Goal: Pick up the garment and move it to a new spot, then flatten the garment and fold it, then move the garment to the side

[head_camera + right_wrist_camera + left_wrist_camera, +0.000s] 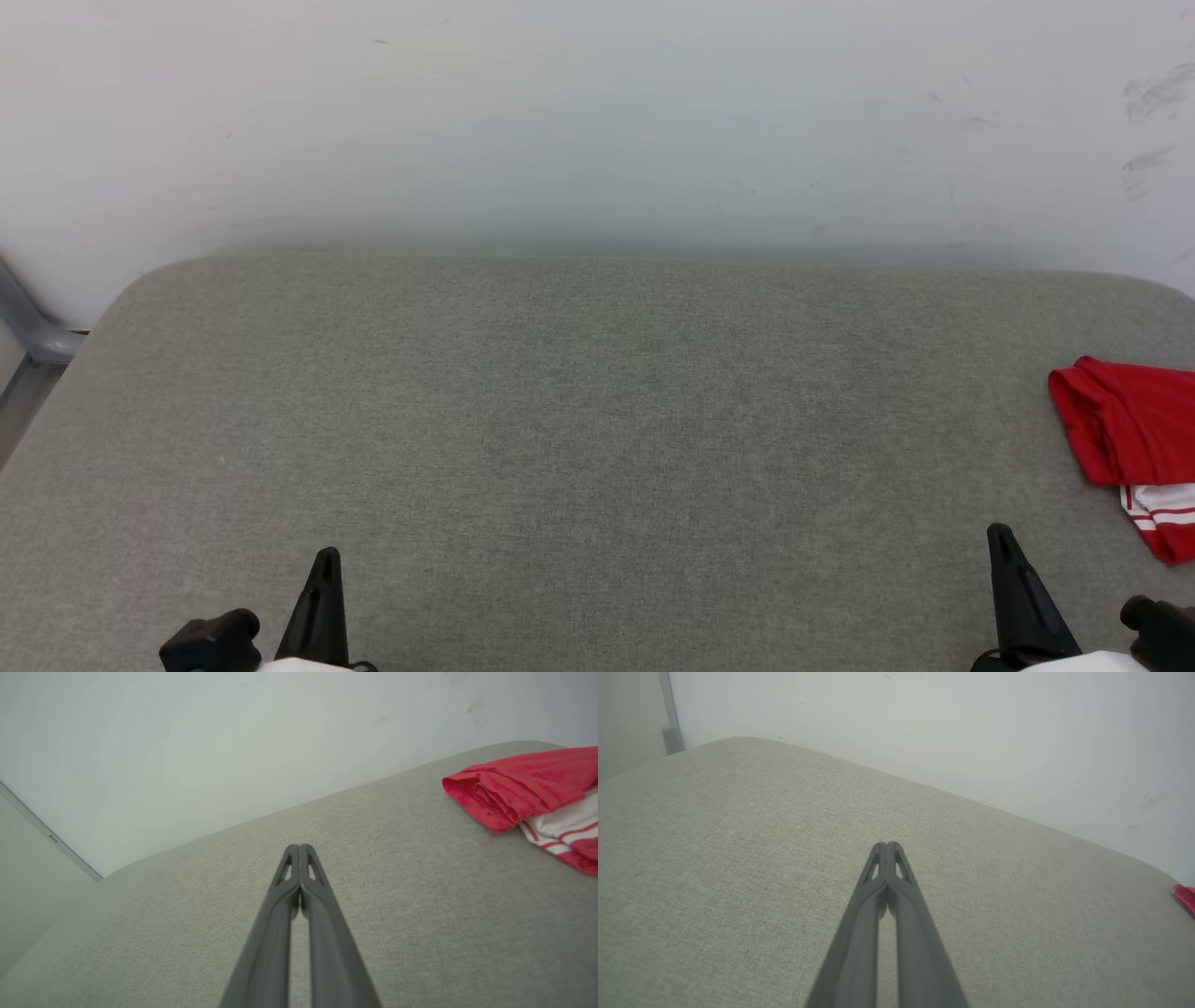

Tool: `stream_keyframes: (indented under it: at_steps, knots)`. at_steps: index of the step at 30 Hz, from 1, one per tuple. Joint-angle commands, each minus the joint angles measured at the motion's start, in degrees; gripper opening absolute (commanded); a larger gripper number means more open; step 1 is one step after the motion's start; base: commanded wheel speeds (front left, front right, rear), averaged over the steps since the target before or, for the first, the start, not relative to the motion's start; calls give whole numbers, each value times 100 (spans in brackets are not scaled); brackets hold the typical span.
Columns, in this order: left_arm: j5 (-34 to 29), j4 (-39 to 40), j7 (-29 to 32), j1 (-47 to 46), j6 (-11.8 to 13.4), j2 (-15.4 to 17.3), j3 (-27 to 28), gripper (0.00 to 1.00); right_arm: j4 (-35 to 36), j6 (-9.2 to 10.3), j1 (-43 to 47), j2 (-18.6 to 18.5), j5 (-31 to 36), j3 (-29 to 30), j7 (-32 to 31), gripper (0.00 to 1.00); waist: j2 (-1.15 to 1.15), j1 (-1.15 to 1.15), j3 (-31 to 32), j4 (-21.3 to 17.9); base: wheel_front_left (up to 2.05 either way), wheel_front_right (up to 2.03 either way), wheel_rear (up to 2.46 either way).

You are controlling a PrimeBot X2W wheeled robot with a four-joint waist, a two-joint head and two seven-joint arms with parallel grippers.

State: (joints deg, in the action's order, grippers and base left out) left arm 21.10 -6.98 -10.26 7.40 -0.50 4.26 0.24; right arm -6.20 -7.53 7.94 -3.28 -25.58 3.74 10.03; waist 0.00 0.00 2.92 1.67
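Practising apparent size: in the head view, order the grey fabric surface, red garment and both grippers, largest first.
1. grey fabric surface
2. red-and-white cloth garment, partly cropped
3. dark left gripper and dark right gripper: alike, unranked

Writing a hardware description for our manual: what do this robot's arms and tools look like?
The left tool and right tool each have two long, dark grey fingers tapering to narrow tips with triangular cutouts. Behind them sit white wrist casing and black knobs.
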Motion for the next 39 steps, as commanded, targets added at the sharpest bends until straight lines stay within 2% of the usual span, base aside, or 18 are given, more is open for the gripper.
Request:
stream_keyframes:
  at_steps: [1, 20, 39]
  knots:
    - [282, 51, 49, -193, -35, -8, 40, 0, 39, 1, -211, -20, -275, 18, -58, 0, 0, 0, -5, -2, 0, 0, 0]
    - [2067, -138, 469, -514, -213, -39, 191, 0, -169, 2, -544, -28, -1964, 60, -452, 0, 0, 0, -59, -32, 0, 0, 0]
    - [3459, -291, 806, -760, -354, -65, 320, 0, -336, 3, -790, -25, -3278, 101, -768, 0, 0, 0, -110, -60, 0, 0, 0]
